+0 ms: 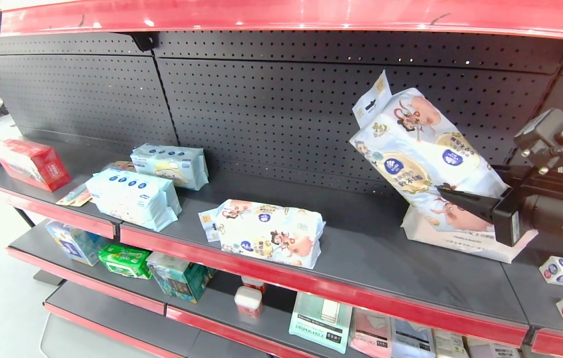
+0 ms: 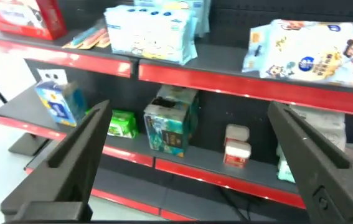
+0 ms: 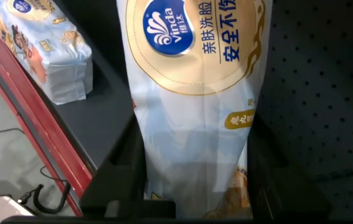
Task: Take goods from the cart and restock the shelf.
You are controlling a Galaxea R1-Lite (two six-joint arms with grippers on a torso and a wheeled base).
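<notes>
Black pegboard (image 1: 271,109) is seen behind a dark shelf (image 1: 361,268) with a red front edge. On the right part of this shelf a large printed pack (image 1: 420,149) is held tilted, its top leaned towards the robot's left and close to the pegboard. Its lower end is set against a flat white pack (image 1: 460,238) that lies on the shelf. The large printed pack is pinched near its lower end by the right claw (image 1: 452,199), with one black finger across its front face. In the right wrist view the pack is pressed between both fingers.

The pack is marked with a blue round emblem, a gold-rimmed oval label with characters, and cartoon figures.

The left claw (image 2: 195,155) is spread wide, nothing is held in it, and it is kept in front of the lower shelves.

Well apart to the left, a cartoon-printed pack (image 1: 269,232) is laid flat near the shelf's edge. Farther left, two white-and-blue packs (image 1: 134,198) and a red box (image 1: 33,163) are seen.
</notes>
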